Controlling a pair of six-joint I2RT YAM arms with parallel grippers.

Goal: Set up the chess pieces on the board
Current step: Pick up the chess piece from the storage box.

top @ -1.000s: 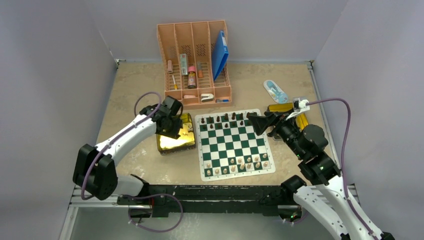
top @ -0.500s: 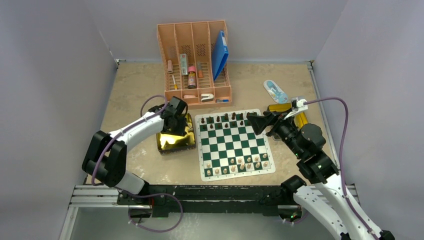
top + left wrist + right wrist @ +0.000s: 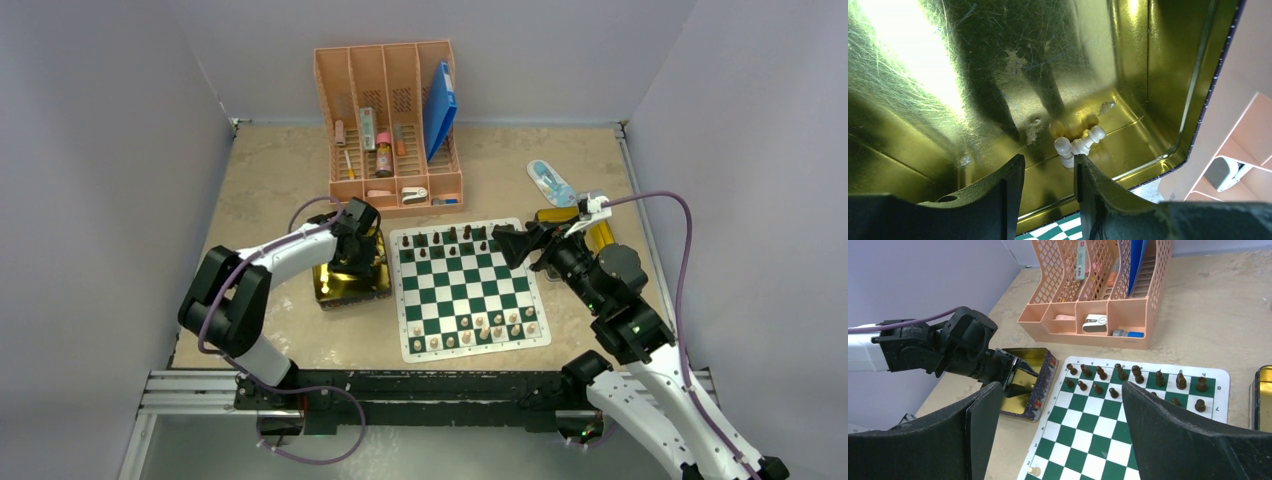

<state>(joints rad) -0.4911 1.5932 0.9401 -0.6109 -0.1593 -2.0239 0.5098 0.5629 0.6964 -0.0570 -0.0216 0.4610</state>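
Observation:
The green-and-white board (image 3: pixel 465 290) lies mid-table. Dark chess pieces (image 3: pixel 452 238) fill its far rows and pale chess pieces (image 3: pixel 480 328) stand along its near rows. My left gripper (image 3: pixel 355 255) reaches down into a gold tin (image 3: pixel 335 285) left of the board. In the left wrist view its jaws (image 3: pixel 1048 162) stand apart with nothing between them. Two pale pieces (image 3: pixel 1075 146) lie in the tin's corner just past the right fingertip. My right gripper (image 3: pixel 508 245) hovers wide open over the board's far right part, and the board (image 3: pixel 1098 430) shows between its fingers (image 3: pixel 1062 390).
A pink organiser (image 3: pixel 390 130) with pens, bottles and a blue folder stands behind the board. A second gold tin (image 3: pixel 600 235) sits right of the board, partly under the right arm. A small blue-and-white packet (image 3: pixel 550 182) lies at the back right.
The left arm has swung its elbow to the right and the left gripper has shifted slightly right over the tin. The right arm has barely moved.

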